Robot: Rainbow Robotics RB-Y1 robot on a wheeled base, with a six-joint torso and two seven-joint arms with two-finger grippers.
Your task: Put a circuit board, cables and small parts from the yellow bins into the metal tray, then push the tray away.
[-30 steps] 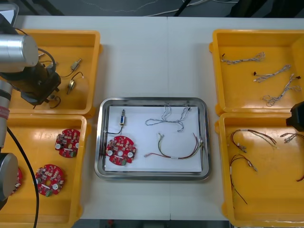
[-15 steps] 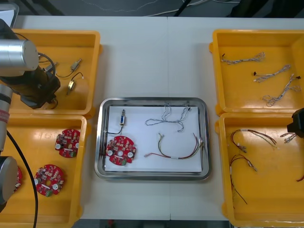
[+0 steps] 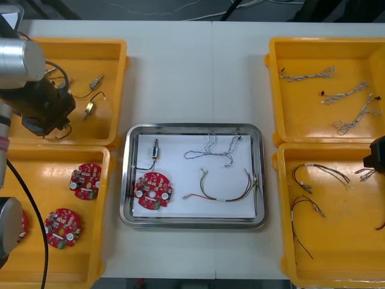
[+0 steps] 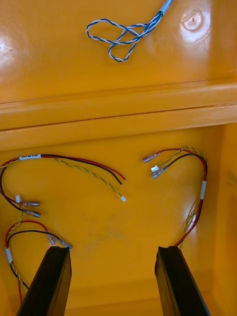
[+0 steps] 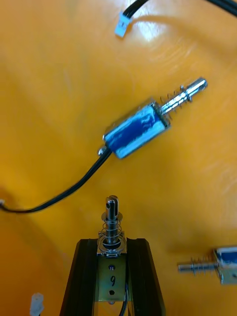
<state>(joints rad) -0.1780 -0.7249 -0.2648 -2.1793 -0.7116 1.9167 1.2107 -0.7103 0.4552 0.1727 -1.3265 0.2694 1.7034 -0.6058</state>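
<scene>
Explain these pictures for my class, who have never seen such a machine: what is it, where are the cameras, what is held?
It is a two-armed robot at a table. One camera looks down from above; two more sit on the wrists, looking along each tool's black fingers. Yellow bins flank a metal tray that holds a red circuit board, a blue and white cable, a red and yellow cable and a small metal part. The left tool, over the far left bin, is shut on a sprung metal part. The right tool, open, hovers over loose cables in the near right bin.
</scene>
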